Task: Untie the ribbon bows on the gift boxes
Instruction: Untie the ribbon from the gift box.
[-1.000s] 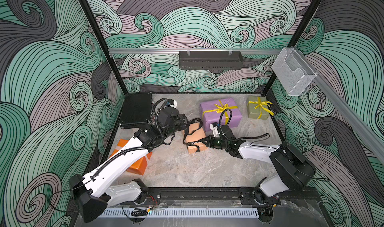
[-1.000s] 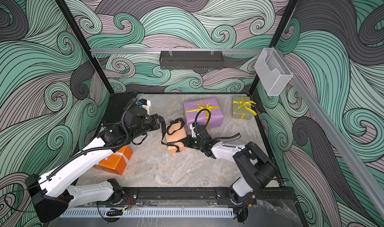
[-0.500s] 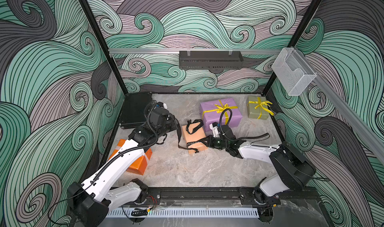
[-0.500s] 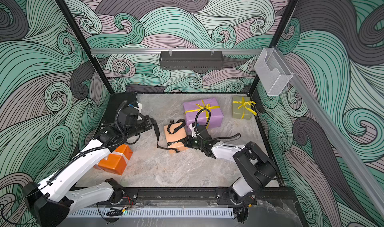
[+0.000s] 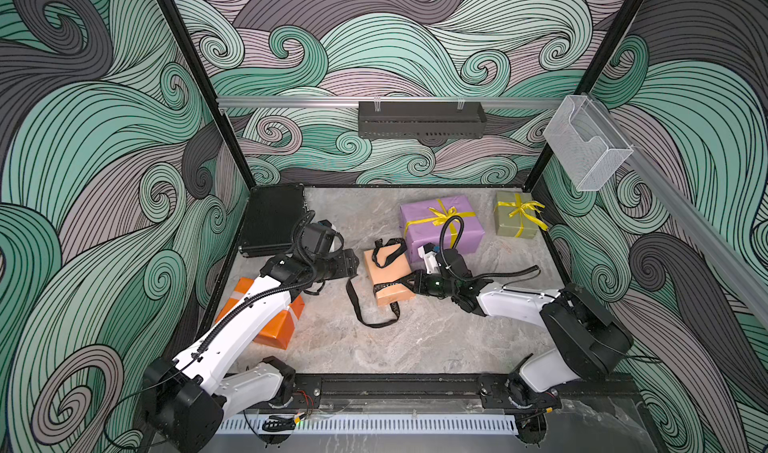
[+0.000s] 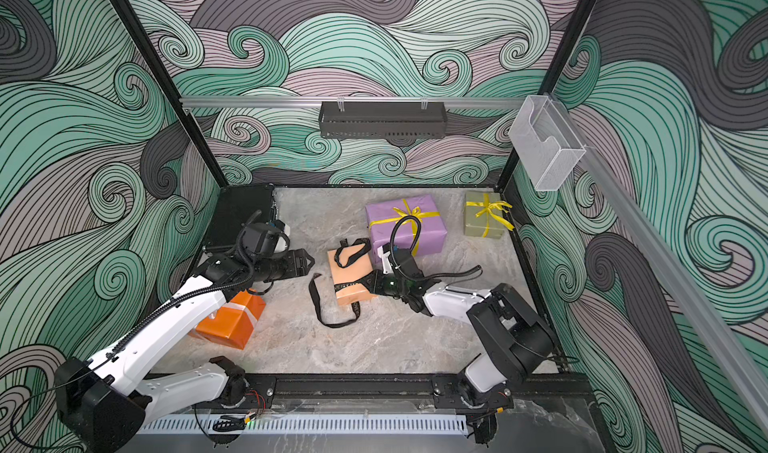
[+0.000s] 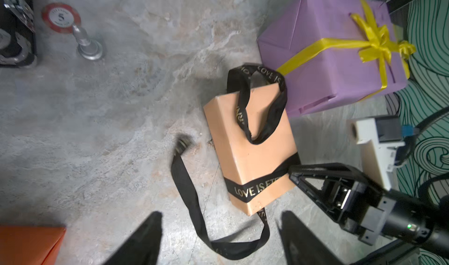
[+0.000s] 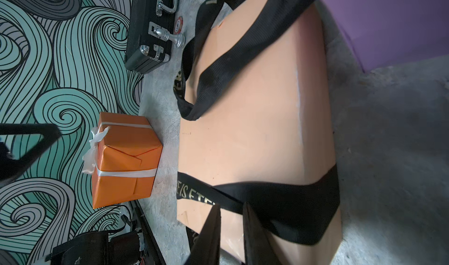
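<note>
In both top views the left arm (image 5: 249, 318) hides much of the orange box (image 5: 276, 332). The left end effector (image 6: 308, 260) hangs wide open and empty, left of the tan-peach box (image 5: 388, 276) at mid-desk (image 5: 415, 347). The right end effector (image 8: 232, 212) has its fingers narrowly apart at the black ribbon (image 7: 245, 191) band on the box's near end. I cannot tell whether they pinch it.

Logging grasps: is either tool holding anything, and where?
Left tool is open, holding nothing. Right tool sits at the black ribbon banding the tan box; grip unclear.
</note>
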Motion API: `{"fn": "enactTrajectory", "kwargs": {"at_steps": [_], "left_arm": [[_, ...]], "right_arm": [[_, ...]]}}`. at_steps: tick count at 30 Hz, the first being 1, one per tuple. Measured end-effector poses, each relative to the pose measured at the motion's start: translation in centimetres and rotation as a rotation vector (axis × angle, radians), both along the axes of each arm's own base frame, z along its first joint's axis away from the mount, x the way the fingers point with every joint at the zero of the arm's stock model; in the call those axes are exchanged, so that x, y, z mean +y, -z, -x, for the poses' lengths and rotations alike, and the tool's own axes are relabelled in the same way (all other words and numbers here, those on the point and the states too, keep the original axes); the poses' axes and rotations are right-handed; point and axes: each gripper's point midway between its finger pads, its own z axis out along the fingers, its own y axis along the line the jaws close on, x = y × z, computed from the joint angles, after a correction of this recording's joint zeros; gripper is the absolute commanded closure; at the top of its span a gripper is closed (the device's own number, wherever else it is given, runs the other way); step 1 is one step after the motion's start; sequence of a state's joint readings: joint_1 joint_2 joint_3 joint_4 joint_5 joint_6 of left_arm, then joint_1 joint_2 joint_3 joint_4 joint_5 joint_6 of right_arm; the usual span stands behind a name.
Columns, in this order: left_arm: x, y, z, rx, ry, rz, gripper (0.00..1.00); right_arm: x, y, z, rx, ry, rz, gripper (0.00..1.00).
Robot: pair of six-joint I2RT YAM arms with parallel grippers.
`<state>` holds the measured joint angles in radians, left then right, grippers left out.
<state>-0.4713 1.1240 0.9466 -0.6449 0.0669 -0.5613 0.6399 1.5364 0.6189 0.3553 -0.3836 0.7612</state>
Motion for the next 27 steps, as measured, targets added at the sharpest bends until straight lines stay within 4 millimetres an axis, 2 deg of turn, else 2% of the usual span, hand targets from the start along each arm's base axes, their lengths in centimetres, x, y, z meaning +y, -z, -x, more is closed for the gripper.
{"fn": "enactTrajectory", "kwargs": {"at_steps": [3, 6, 9, 11, 14, 17, 21, 25, 27], "left_arm": [[-0.2, 2.0, 1.4, 0.054, 0.046, -0.002, 0.02], [-0.6, 2.4, 2.2, 0.077, 0.093, 0.008, 0.02], [-2.1, 1.3, 2.6, 0.057, 0.183, -0.004, 0.01], [-4.0, -0.1, 2.8, 0.021, 0.279, -0.023, 0.02], [-7.0, -1.8, 2.9, -0.036, 0.422, -0.057, 0.01], [-9.1, -2.1, 2.7, -0.065, 0.523, -0.1, 0.01], [-11.3, -1.2, 1.8, -0.065, 0.619, -0.169, 0.01], [-13.6, 0.2, -0.4, -0.059, 0.694, -0.266, 0.02], [-14.4, 1.2, -1.5, -0.045, 0.715, -0.318, 0.06]], "right_arm": [[0.1, -0.2, 0.1, -0.005, -0.011, -0.006, 0.69], [0.3, -0.5, 0.2, -0.016, -0.027, -0.015, 0.61], [0.5, -1.0, 0.4, -0.031, -0.045, -0.03, 0.49], [0.3, -1.4, 0.7, -0.049, -0.053, -0.038, 0.41], [-0.4, -2.0, 1.5, -0.077, -0.058, -0.045, 0.34], [-1.3, -2.9, 2.2, -0.119, -0.047, -0.066, 0.3], [-3.6, -4.6, 2.5, -0.213, 0.042, -0.058, 0.23], [-8.0, -6.5, 1.8, -0.331, 0.246, -0.018, 0.17], [-10.5, -7.0, 1.6, -0.378, 0.351, 0.001, 0.17]]}}
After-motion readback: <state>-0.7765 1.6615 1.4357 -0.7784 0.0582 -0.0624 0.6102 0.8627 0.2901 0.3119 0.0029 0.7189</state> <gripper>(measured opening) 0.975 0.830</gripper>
